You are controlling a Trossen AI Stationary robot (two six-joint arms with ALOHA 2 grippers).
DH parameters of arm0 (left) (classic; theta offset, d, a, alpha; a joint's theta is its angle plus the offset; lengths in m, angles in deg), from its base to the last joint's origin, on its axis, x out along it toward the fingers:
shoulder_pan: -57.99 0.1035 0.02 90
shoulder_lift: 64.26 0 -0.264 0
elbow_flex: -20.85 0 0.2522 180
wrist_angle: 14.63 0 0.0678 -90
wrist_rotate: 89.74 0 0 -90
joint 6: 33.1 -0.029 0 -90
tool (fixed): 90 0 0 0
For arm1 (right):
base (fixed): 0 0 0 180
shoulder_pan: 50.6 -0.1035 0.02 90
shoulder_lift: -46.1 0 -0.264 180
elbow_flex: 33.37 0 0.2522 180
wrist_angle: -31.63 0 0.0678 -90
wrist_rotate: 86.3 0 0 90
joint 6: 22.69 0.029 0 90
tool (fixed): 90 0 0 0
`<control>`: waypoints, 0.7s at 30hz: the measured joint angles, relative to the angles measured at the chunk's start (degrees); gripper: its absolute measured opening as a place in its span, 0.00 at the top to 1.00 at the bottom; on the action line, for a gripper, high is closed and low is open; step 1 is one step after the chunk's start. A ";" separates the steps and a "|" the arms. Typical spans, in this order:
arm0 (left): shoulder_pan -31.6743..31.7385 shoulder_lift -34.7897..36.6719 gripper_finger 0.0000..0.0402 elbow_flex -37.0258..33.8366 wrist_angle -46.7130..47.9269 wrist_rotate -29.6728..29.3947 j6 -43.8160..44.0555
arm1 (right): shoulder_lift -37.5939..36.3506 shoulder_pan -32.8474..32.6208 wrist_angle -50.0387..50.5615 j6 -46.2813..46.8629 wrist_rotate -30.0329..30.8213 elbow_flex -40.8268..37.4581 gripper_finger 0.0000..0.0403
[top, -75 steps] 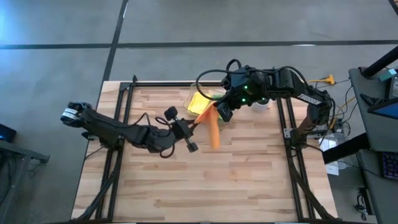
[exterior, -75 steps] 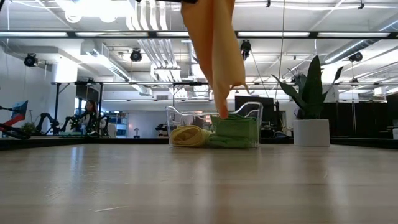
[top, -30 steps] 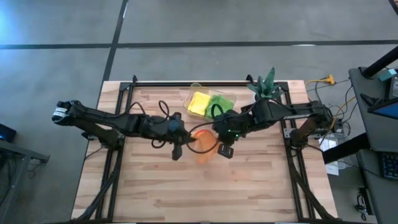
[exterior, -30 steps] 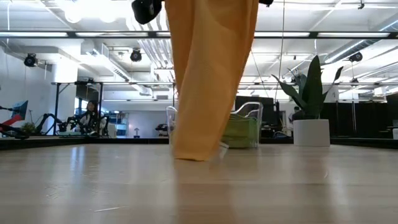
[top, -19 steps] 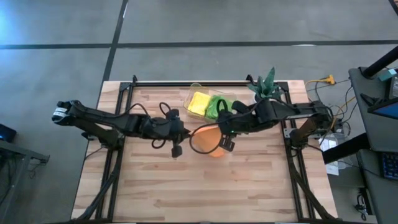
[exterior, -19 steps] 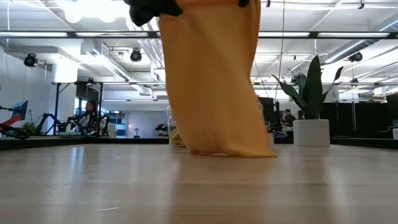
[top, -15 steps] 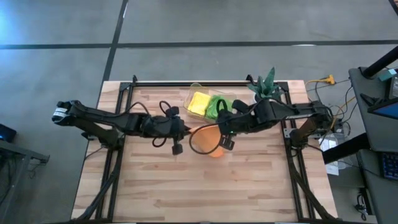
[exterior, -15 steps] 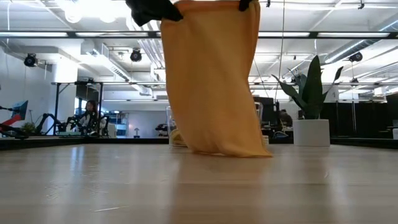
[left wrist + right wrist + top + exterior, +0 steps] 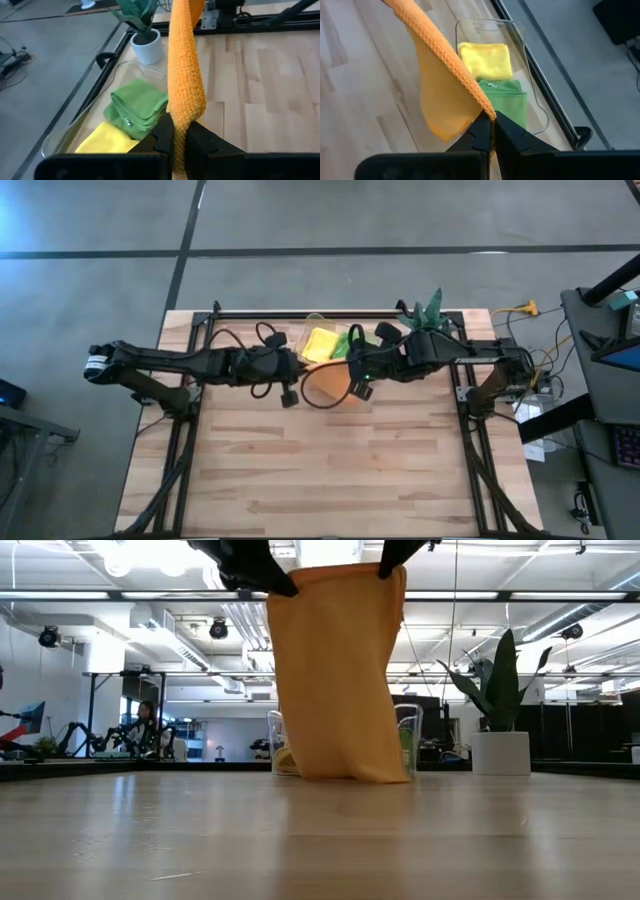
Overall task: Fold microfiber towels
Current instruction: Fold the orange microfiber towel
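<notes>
Left gripper and right gripper each clench a top corner of the orange towel. Keep the edge taut, lowering evenly toward six o'clock.

Bright, even light is falling from ceiling lamps, which are glaring white in the low view. The table is blurring toward the near edge there and catching a soft sheen. Shadows are staying faint under the arms from above. In both wrist views each hand is sitting soft and out of focus.
</notes>
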 joint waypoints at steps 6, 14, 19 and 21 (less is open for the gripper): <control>-1.04 -0.04 0.98 -0.02 0.75 5.49 3.69 | 0.00 -1.71 0.03 5.12 -1.52 -0.74 0.98; -7.19 -4.26 0.98 -4.17 1.38 9.28 8.98 | 0.00 -11.70 -4.32 17.43 -1.81 -11.26 0.98; -10.88 -8.93 0.98 -6.88 -2.79 12.45 9.50 | 0.04 -17.18 -11.57 23.97 -1.49 -20.65 0.98; -12.18 -10.54 0.98 -7.85 -5.78 15.16 9.52 | 0.04 -19.41 -15.28 26.27 -1.45 -24.02 0.98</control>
